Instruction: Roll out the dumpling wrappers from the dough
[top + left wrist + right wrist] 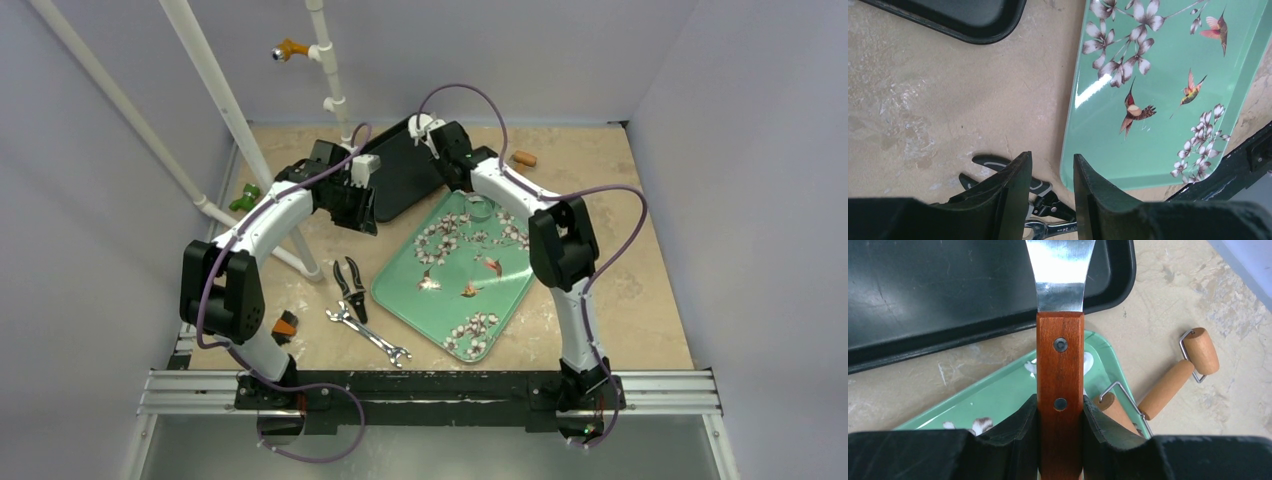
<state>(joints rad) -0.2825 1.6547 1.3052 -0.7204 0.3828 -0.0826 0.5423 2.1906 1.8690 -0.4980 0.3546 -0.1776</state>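
My right gripper (1060, 402) is shut on the wooden handle of a spatula (1060, 347). Its metal blade (1060, 270) reaches over the black tray (948, 290). In the top view the right gripper (437, 140) hangs over that tray's right edge. A white patch (1089, 361) shows behind the handle on the green tray's far corner; I cannot tell whether it is a dough wrapper or print. My left gripper (1050, 157) is open and empty, above the table beside the green tray (1158, 145); it also shows in the top view (358, 212). A metal ring (478, 208) lies on the green tray.
A wooden rolling pin (1165, 387) with a wire frame lies by the green tray's far right corner, one roller (1115, 412) on the rim. Pliers (348, 285) and a wrench (368, 335) lie left of the green tray (505, 300). White pipes (215, 90) stand at the left.
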